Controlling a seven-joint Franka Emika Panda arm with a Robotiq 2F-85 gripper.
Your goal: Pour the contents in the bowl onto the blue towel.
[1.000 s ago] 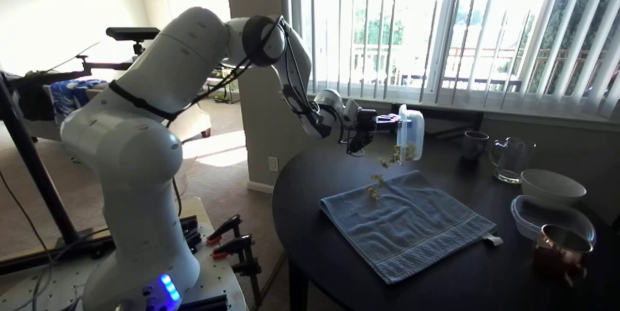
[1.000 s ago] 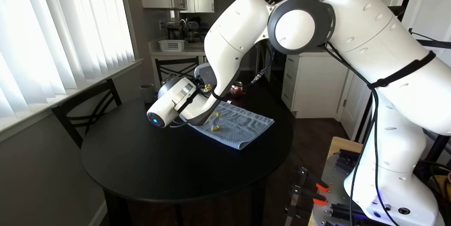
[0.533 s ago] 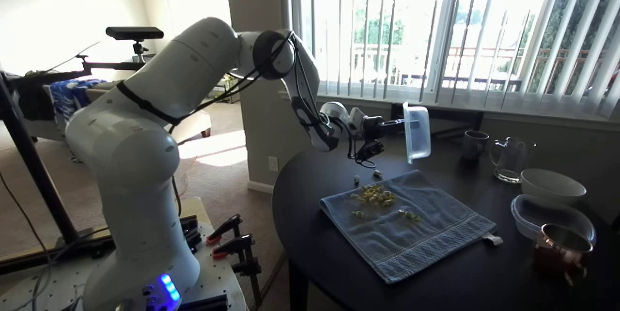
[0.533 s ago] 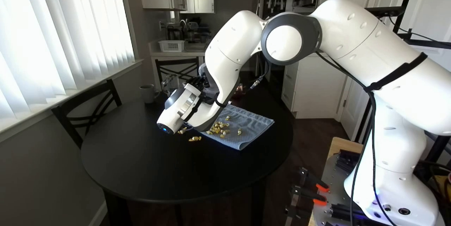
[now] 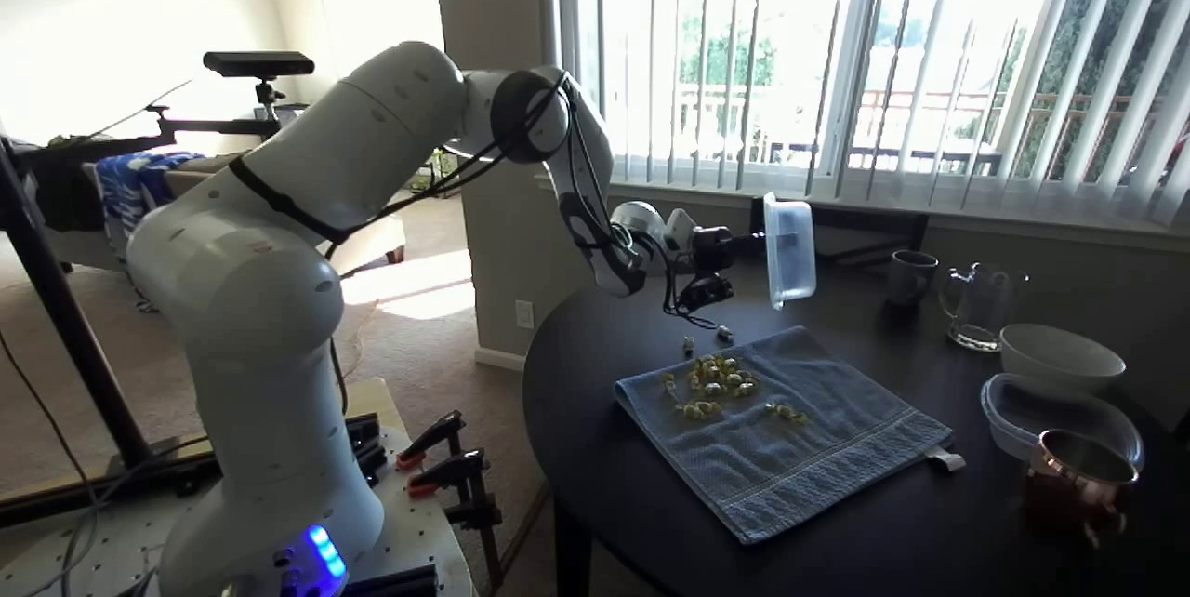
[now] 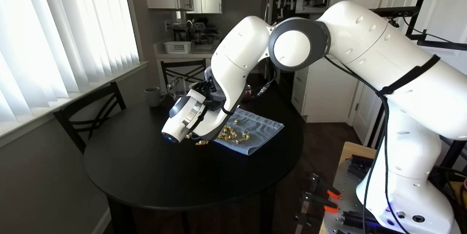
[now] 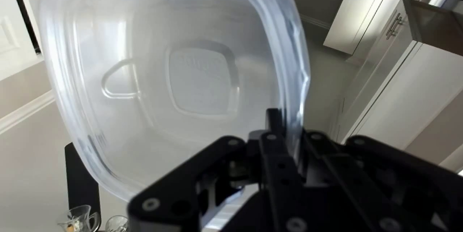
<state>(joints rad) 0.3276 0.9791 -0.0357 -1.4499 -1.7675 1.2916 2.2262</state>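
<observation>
The bowl, a translucent whitish plastic container, is tipped on its side in the air beyond the towel's far edge. In the wrist view its inside looks bare. My gripper is shut on its rim; the fingers pinch the wall from both sides. The contents, small yellowish bits, lie in a loose pile on the blue towel, with a few bits apart from it. Two bits lie on the table just off the towel. In an exterior view the arm partly hides the pile.
On the dark round table stand a grey mug, a glass mug, a larger white bowl, a clear container and a copper mug. A chair and the window blinds are close by.
A second ago the bits were falling from the bowl; now they lie on the towel and table. The arm's elbow has lowered, and the bowl last shifted slightly back toward the robot.
</observation>
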